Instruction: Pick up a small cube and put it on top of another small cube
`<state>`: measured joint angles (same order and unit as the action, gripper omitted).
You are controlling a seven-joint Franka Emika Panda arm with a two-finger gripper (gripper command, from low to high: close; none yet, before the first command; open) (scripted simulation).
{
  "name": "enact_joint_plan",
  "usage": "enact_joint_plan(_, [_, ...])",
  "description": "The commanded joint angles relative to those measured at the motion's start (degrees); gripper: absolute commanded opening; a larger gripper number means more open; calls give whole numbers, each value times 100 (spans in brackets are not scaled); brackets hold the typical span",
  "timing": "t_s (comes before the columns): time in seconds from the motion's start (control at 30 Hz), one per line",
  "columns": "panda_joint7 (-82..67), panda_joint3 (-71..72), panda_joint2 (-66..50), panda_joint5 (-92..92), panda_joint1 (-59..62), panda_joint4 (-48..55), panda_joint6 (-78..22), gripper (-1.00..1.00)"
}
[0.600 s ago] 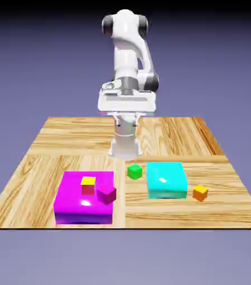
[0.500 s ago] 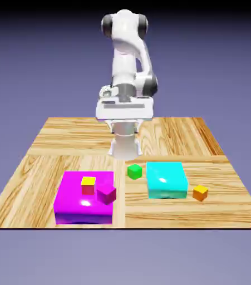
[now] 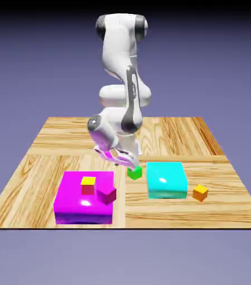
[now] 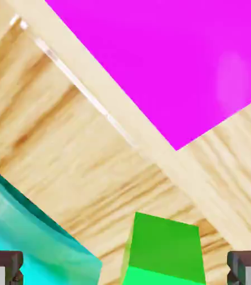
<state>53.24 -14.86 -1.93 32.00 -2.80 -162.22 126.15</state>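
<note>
Sitting on the wooden worktop (image 3: 49, 161) between the flat magenta block (image 3: 85, 197) and the cyan block (image 3: 166, 179), the small green cube (image 3: 134, 172) lies just under the gripper (image 3: 126, 162), jaws spread wide, holding nothing.

White arm (image 3: 119, 67) with dark grey joint bands, against a plain blue-violet backdrop (image 3: 216, 55). Tan wood-grain table (image 3: 172, 133), laid in panels with grain running different ways and a pale seam between. Glossy magenta block (image 3: 77, 203); on it a yellow-topped red cube (image 3: 88, 184) and a darker magenta cube (image 3: 106, 194). Glossy cyan block (image 3: 166, 180). Bright green cube (image 4: 163, 247), lighter on one face. Orange cube (image 3: 200, 192). Grey fingertips (image 4: 2, 266).
</note>
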Motion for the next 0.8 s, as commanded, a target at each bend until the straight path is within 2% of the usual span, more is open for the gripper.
enact_joint_plan(0.0, [56,-77,-180,167,-38,-6,-250,0])
enact_joint_plan(0.07, [79,-109,-255,236,-43,-9,-352,0])
enact_joint_plan(0.27, [-875,602,-1396,1665,-146,-42,502,0])
enact_joint_plan(0.3, [-875,602,-1397,1666,-146,-42,502,-100])
enact_joint_plan(0.57, [79,-109,-255,236,-43,-9,-352,-100])
enact_joint_plan(0.77, [260,37,-433,-145,31,1209,-797,-100])
